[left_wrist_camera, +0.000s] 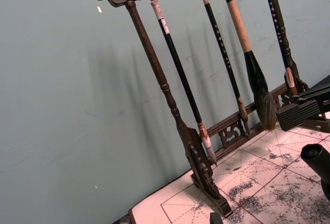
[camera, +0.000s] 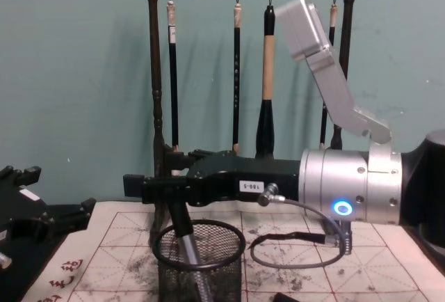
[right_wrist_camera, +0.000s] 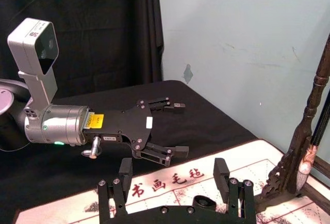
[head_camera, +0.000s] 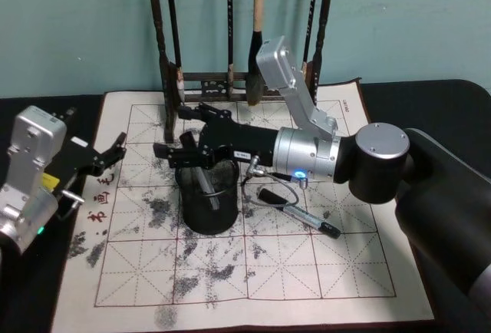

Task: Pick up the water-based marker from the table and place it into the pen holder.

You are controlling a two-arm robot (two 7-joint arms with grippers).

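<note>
While under pincer (right_wrist_camera: 173, 164), marker (camera: 188, 248) in holder (camera: 224, 274).

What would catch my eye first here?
The right gripper, open, hovers over the black mesh pen holder, where a grey marker leans. Another marker lies on the ink-stained cloth to its right; a tall brush rack stands behind. The left gripper sits open at the left.

Black wire mesh on the pen holder (head_camera: 209, 199), marker (camera: 189, 250) grey with black cap. Cream cloth (head_camera: 307, 272), red grid lines, dark ink blotches, black table (head_camera: 84, 104).
</note>
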